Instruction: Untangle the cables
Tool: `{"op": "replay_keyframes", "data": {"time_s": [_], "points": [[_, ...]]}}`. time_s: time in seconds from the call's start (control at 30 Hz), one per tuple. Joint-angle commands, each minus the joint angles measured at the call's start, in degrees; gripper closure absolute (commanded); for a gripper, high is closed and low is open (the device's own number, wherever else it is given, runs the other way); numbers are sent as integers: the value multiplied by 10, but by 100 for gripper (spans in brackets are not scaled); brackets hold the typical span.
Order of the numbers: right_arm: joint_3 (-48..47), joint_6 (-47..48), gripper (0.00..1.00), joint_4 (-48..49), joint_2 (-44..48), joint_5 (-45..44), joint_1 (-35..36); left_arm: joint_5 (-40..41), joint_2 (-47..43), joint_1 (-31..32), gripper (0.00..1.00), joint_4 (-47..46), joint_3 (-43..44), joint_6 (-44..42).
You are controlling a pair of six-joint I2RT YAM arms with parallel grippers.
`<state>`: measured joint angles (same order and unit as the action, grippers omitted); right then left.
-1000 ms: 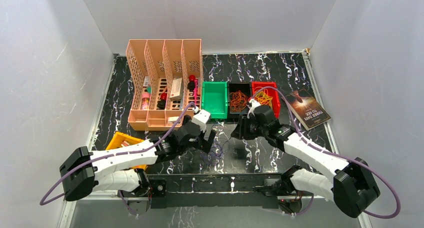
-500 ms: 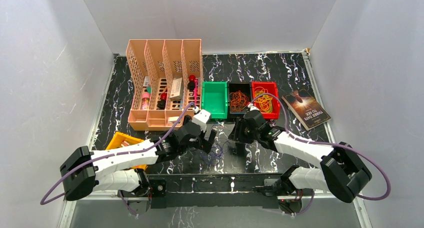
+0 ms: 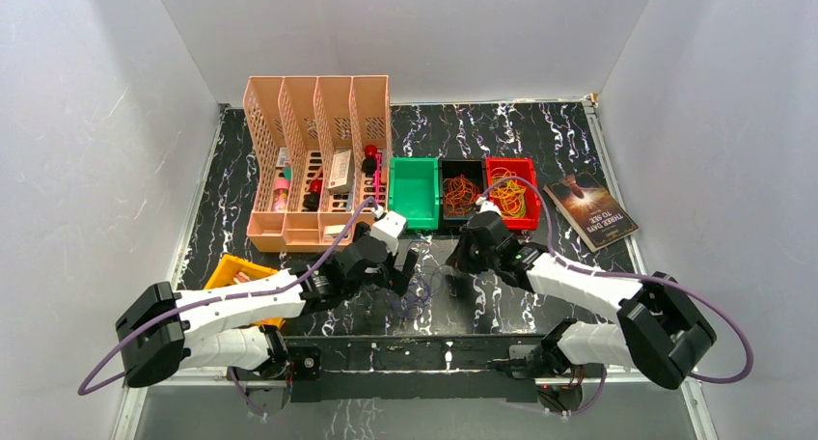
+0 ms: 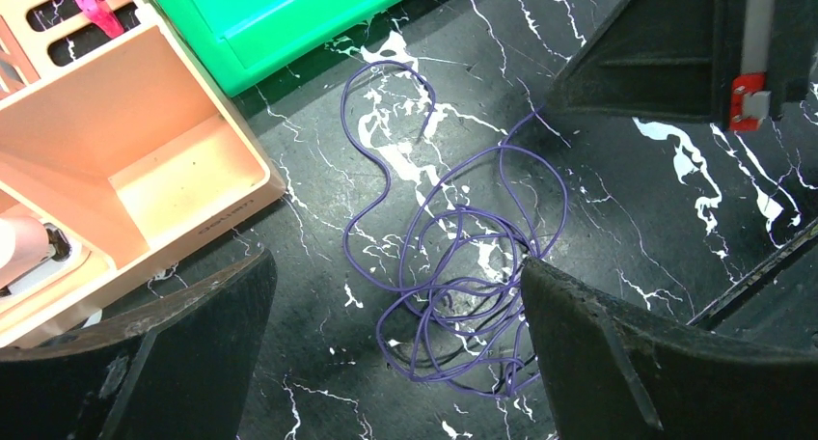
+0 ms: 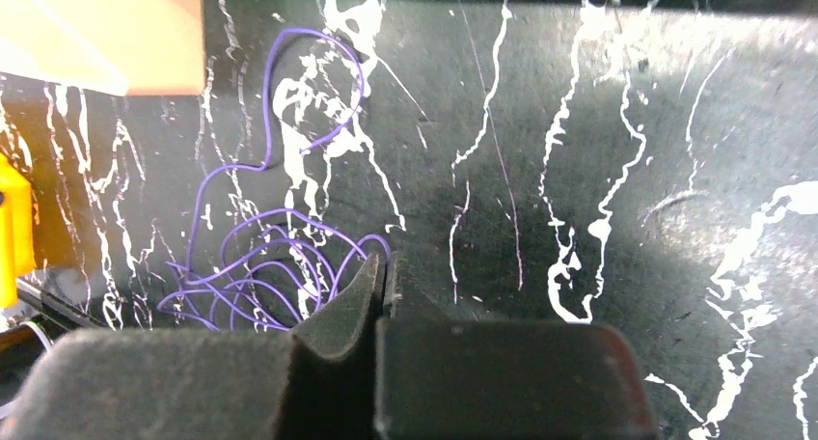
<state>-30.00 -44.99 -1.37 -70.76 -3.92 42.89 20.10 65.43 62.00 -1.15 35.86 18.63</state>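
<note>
Top external only: binned orange cables (image 3: 462,191).

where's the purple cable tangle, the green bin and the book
purple cable tangle (image 4: 453,295): left wrist view, on the overlapping loops at its middle
green bin (image 3: 414,194): top external view, on its bare floor
book (image 3: 590,211): top external view, middle of its cover

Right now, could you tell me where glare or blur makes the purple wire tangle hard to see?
Left wrist: the purple wire tangle is sharp and evenly lit. Right wrist: glare washes the table at right, and the shut right pincer is blurred. Top external: even light, but the tangle is tiny and faint.
</note>
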Motion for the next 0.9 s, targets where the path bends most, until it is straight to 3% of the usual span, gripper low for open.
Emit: {"op": "replay_keyframes", "data": {"time_s": [0.0, 0.23, 0.43, 0.87], "points": [[-46, 64, 100, -1, 48, -25, 3, -3, -26, -2, 2, -31, -19, -4], [-101, 203, 100, -30, 140, 21, 3, -51, -104, -2, 2, -187, -90, -85], [-168, 253, 100, -58, 181, 73, 3, -93, -148, -2, 2, -428, -182, -169], [-252, 264, 100, -72, 227, 131, 3, -150, -67, -3, 4, -460, -114, -227]]}}
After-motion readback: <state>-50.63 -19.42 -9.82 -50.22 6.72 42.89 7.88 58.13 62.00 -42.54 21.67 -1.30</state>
